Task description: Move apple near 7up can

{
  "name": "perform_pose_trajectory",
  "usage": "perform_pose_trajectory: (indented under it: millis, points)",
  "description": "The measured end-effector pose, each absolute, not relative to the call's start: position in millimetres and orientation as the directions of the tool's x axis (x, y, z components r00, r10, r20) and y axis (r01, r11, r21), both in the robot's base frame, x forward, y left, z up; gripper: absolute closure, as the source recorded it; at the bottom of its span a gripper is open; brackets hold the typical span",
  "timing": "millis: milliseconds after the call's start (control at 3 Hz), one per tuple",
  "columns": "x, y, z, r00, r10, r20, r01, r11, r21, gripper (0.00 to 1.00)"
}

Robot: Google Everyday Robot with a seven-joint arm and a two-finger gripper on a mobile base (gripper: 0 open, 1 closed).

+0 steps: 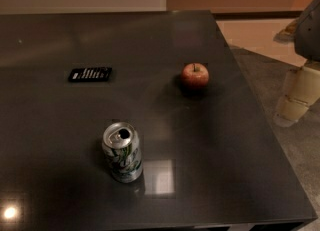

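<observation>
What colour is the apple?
The apple is red with yellowish patches, camera view; the claw is beside the table.

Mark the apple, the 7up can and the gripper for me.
apple (195,75): camera view, middle of its red skin.
7up can (124,160): camera view, its printed side.
gripper (295,100): camera view, pale body, right of the table (240,165).

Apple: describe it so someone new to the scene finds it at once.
On the dark table, look right of centre, toward the edge beyond which the gripper hangs. The apple sits alone there, apart from the can nearer the camera and the flat black object to its left. It is the only round, red thing, with a short stem.
</observation>
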State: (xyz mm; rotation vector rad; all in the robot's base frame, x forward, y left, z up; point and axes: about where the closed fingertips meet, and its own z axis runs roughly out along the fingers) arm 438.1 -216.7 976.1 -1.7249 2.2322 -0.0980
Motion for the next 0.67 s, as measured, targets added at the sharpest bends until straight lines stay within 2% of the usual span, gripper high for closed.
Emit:
perform_pose_trajectory:
  millis: [333, 667]
  points:
    - [438, -217, 976, -0.221, -0.953, -0.207, -0.931, 0.269, -0.247, 0.00]
    - [466, -214, 969, -0.193, -0.953, -0.235, -0.940, 0.248, -0.234, 0.00]
